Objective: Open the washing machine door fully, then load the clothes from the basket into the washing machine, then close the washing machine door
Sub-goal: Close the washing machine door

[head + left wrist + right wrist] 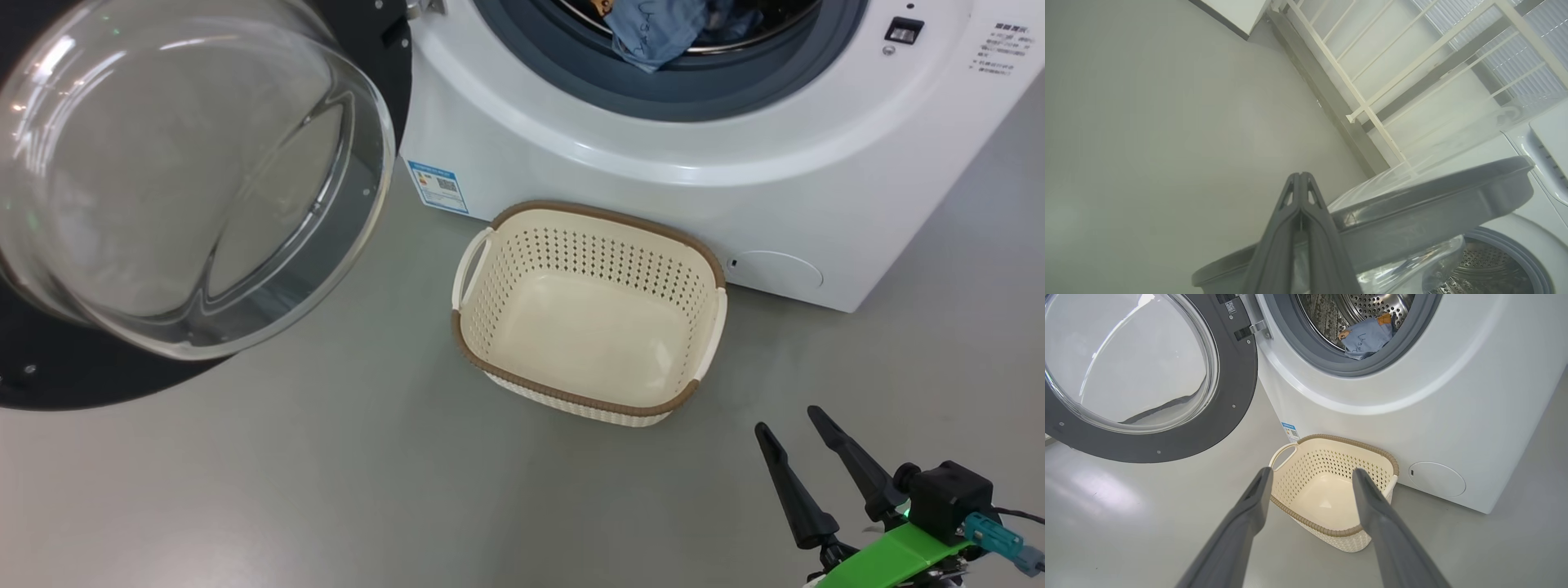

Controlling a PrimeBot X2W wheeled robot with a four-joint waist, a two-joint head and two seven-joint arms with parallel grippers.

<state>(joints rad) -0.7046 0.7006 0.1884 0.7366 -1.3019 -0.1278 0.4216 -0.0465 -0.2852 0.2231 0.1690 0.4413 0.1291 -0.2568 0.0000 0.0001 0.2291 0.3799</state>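
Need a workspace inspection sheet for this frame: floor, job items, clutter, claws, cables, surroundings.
surface: grey floor, smooth.
washing machine door: wide open, on the left.
washing machine: drum exposed.
clothes: blue garments in the drum, near its front.
basket: empty, upright on the floor before the washing machine.
clutter: nothing seen.
left claw: shut, empty, by the door's edge.
right claw: open, empty, above the floor near the basket.
cables: dark lead at the right claw's wrist.
surroundings: white railing beyond the door.
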